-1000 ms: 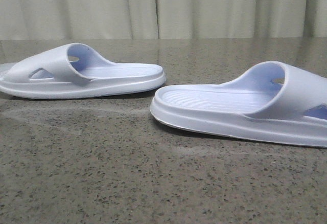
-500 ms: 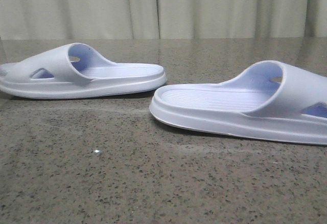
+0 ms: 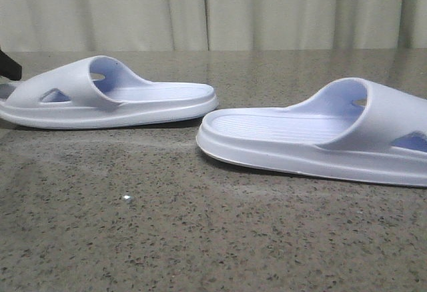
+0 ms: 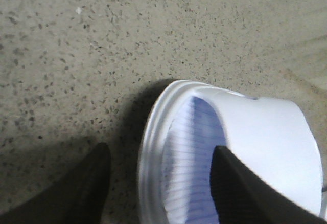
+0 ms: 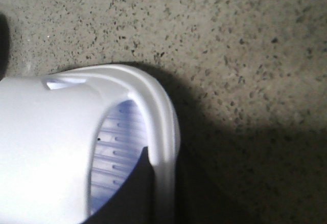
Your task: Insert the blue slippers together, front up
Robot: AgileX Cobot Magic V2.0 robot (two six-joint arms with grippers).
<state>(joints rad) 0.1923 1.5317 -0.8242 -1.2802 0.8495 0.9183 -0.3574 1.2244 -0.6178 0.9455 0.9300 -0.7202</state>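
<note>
- Two blue slippers sit apart on my speckled counter, pale curtain behind.
- Left fingers spread, straddling one slipper's rim; right fingers hidden, state unclear to me.

Indoor test bench, type of premises not determinable. Speckled grey-brown stone-look tabletop, polished, faintly reflective. Pale pleated curtain closing off the whole background. Only a pair of foam slippers on the surface.
</note>
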